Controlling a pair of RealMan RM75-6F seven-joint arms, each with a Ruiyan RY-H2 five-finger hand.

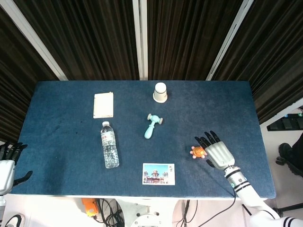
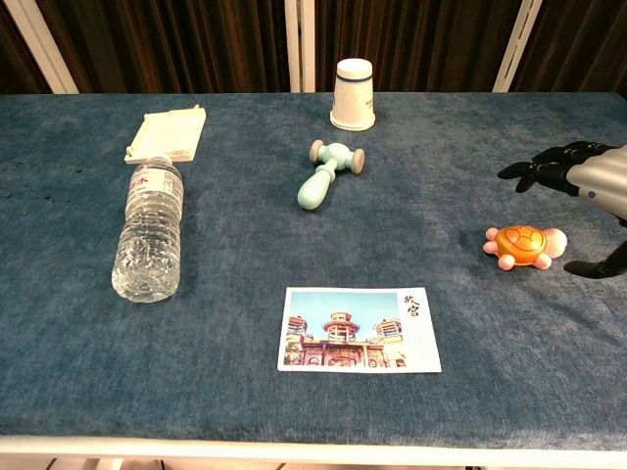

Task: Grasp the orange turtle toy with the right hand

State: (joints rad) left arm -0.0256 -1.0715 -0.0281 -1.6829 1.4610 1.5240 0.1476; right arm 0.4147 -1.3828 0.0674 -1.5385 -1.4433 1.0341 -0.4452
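Note:
The orange turtle toy (image 1: 198, 152) (image 2: 525, 246) with pink feet lies on the blue table toward the right front. My right hand (image 1: 217, 152) (image 2: 586, 183) hovers just to its right and above, fingers spread and pointing left past the turtle, holding nothing. In the chest view its fingertips (image 2: 524, 171) are above the turtle and its thumb (image 2: 595, 265) is beside the turtle's right end, apart from it. My left hand (image 1: 8, 163) rests open off the table's left front corner, seen only in the head view.
A postcard (image 1: 158, 173) lies at the front centre, left of the turtle. A teal toy hammer (image 1: 152, 126), a paper cup (image 1: 160, 92), a water bottle (image 1: 109, 144) lying flat and a cream flat piece (image 1: 103, 105) are spread further back and left.

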